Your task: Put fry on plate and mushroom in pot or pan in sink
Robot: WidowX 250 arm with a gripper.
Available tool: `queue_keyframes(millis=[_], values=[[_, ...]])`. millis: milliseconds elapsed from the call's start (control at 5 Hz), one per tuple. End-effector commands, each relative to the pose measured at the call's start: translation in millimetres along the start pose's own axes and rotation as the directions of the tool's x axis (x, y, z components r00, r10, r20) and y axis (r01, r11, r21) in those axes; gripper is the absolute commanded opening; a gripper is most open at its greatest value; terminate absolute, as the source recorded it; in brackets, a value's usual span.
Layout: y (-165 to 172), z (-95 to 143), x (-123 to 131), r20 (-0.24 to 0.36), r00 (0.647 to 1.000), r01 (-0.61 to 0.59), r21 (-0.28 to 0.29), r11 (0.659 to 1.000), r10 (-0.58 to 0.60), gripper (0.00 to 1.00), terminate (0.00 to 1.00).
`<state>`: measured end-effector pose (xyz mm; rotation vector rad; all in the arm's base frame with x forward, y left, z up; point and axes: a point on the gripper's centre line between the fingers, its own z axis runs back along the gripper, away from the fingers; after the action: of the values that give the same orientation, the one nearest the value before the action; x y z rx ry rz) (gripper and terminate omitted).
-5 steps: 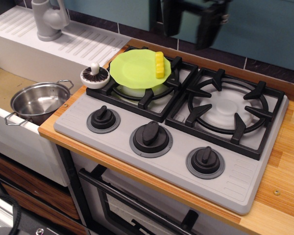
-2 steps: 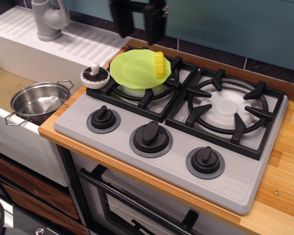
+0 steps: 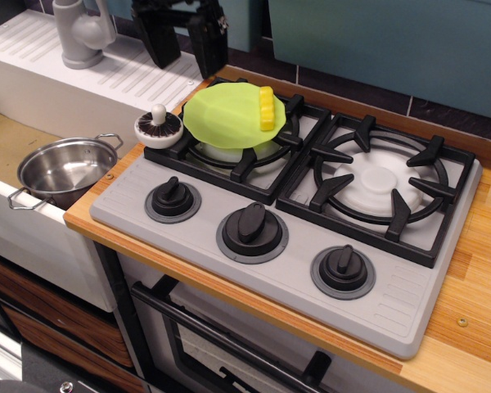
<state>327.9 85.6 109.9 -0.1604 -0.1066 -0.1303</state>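
Gripper [image 3: 184,51] above drainboard, jaws apart, empty; fry [image 3: 267,108] on plate [image 3: 221,115]; mushroom [image 3: 158,125] beside stove grate.

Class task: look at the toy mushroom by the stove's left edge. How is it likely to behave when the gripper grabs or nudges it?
The mushroom lies cap-down with its stubby stem up, so it probably won't roll. It looks like small, stiff plastic, likely light, so a nudge may slide it off the stove's edge. The narrow stem seems the easiest grip, though smooth plastic could slip. The gripper hangs open above and behind it.
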Motion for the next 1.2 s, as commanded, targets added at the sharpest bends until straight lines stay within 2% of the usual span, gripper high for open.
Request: queue_keyframes(millis=[0, 400, 800, 1000], values=[[8, 30, 3, 0.147, 0.989, -0.017, 0.122, 0.992, -0.001, 1.00, 0.00], [15, 27, 0, 0.179, 0.983, -0.076, 0.210, 0.975, 0.039, 1.00, 0.00], [22, 11, -5, 0.156, 0.984, -0.119, 0.235, 0.965, 0.083, 1.00, 0.00], [25, 3, -9, 0.167, 0.981, -0.134, 0.230, 0.964, 0.097, 1.00, 0.00]])
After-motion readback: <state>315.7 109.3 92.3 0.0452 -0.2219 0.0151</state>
